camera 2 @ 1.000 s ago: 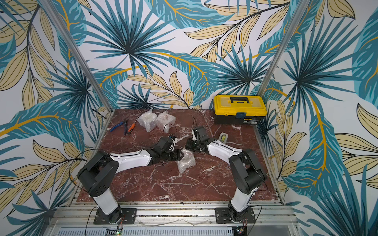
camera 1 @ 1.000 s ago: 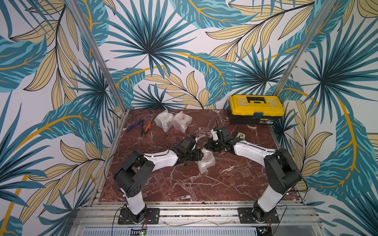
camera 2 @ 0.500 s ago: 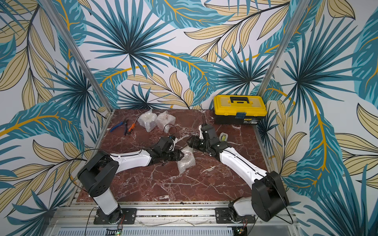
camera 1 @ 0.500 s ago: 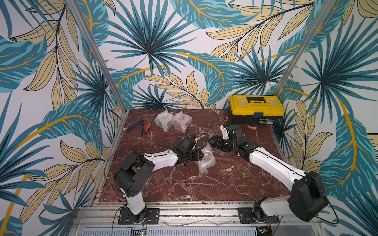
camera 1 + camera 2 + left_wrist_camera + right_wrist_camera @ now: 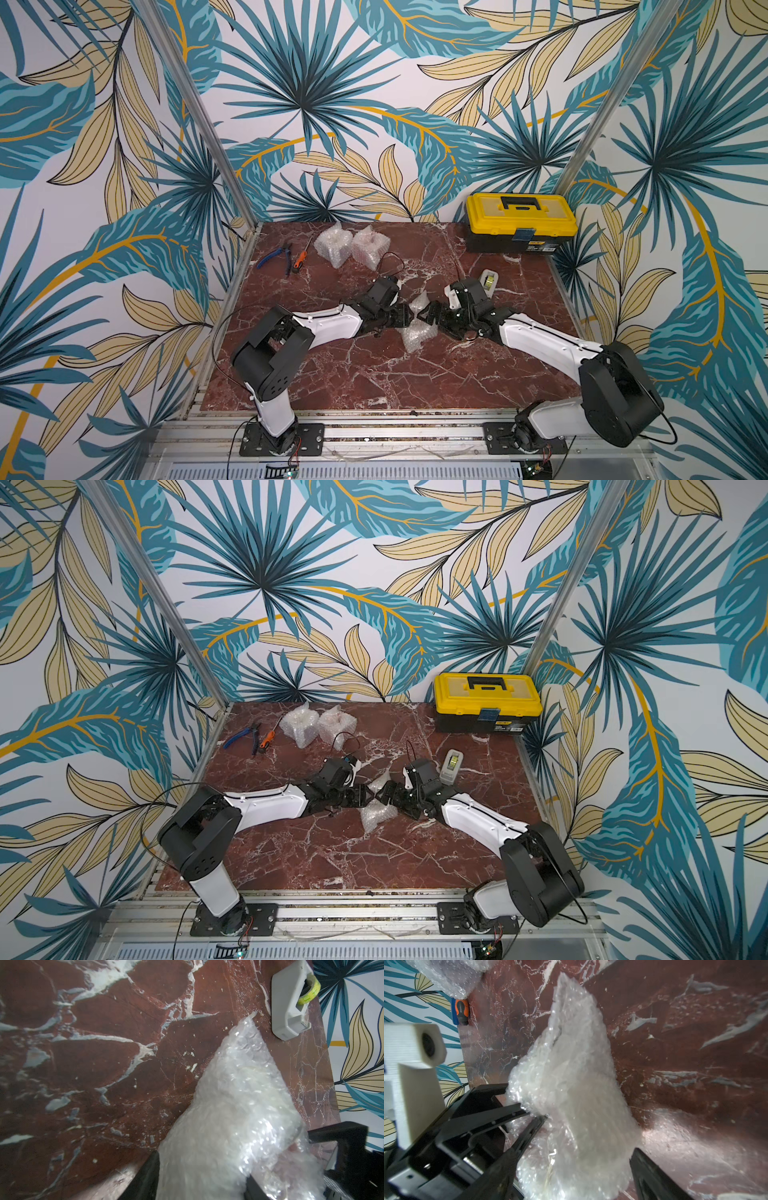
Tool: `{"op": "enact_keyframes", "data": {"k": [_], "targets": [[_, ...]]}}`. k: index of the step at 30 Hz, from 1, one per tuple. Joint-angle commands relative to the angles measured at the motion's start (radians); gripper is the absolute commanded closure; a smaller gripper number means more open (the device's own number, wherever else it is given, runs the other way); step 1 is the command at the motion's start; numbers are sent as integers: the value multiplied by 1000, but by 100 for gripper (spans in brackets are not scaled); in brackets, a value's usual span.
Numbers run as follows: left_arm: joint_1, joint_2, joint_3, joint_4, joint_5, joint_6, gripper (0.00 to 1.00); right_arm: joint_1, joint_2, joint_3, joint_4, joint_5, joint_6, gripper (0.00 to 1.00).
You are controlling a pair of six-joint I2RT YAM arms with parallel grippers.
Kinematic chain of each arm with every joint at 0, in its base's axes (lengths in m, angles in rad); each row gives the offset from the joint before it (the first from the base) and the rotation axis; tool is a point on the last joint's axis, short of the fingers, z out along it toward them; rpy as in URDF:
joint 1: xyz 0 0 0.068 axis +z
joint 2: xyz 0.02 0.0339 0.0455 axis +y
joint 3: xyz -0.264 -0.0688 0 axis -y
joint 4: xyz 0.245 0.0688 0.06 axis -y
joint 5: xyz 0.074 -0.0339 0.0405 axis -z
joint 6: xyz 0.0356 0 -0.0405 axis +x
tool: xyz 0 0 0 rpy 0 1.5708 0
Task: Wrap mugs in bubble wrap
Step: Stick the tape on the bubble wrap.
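Note:
A crinkled bubble wrap [image 5: 419, 332] bundle lies mid-table, in both top views [image 5: 375, 814]; no mug shows through it. My left gripper [image 5: 408, 322] reaches it from the left and is shut on it, one black finger [image 5: 148, 1178] on each side of the wrap [image 5: 232, 1115] in the left wrist view. From the right, my right gripper [image 5: 428, 316] stands open around the same wrap [image 5: 571, 1088], and its finger [image 5: 652, 1178] is just clear of the plastic. Two wrapped bundles [image 5: 332, 246] [image 5: 370, 245] sit at the back.
A yellow and black toolbox [image 5: 519, 222] stands back right. The grey tape dispenser [image 5: 488, 282] lies just behind my right wrist. Blue pliers [image 5: 274, 257] and an orange screwdriver [image 5: 299, 259] lie back left, by the wall.
My right gripper has opened and swung from near the tape dispenser to the bundle's right side, its elbow dropping outward. The left arm and the bundle have stayed put.

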Motion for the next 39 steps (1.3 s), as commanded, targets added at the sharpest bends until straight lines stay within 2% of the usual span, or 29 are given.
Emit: {"op": "enact_keyframes", "data": {"k": [1, 4, 8, 16, 18, 20, 22, 23, 26, 29, 33, 39], "targets": [[-16, 50, -1, -114, -4, 8, 48, 7, 33, -39, 10, -12, 12, 14], [-16, 50, -1, -114, -7, 10, 48, 9, 62, -65, -22, 35, 18, 19], [-16, 52, -2, -114, -6, 9, 48, 9, 104, -89, -57, 84, 33, 32], [-17, 52, -2, -114, -6, 8, 48, 9, 150, -92, -57, 72, 40, 67], [-16, 52, -2, -114, -6, 8, 48, 9, 153, -91, -92, 70, 40, 73], [-16, 52, 0, -114, -5, 8, 48, 11, 154, -90, -96, 69, 42, 76], [-16, 49, 0, -115, -4, 7, 48, 11, 152, -83, -98, 59, 42, 75], [-16, 47, -2, -115, -4, 7, 48, 10, 145, -77, -96, 52, 39, 71], [-16, 43, -2, -115, -6, 7, 48, 10, 101, -54, -89, 33, 27, 50], [-16, 42, 1, -120, -13, 6, 48, 11, 34, -14, -106, 23, 7, 39], [-17, 38, 0, -123, -19, 4, 48, 10, -61, 31, -158, 35, -21, 32], [-16, 27, 8, -128, -23, 4, 48, 9, -167, 43, -214, 113, -100, 29]]}}
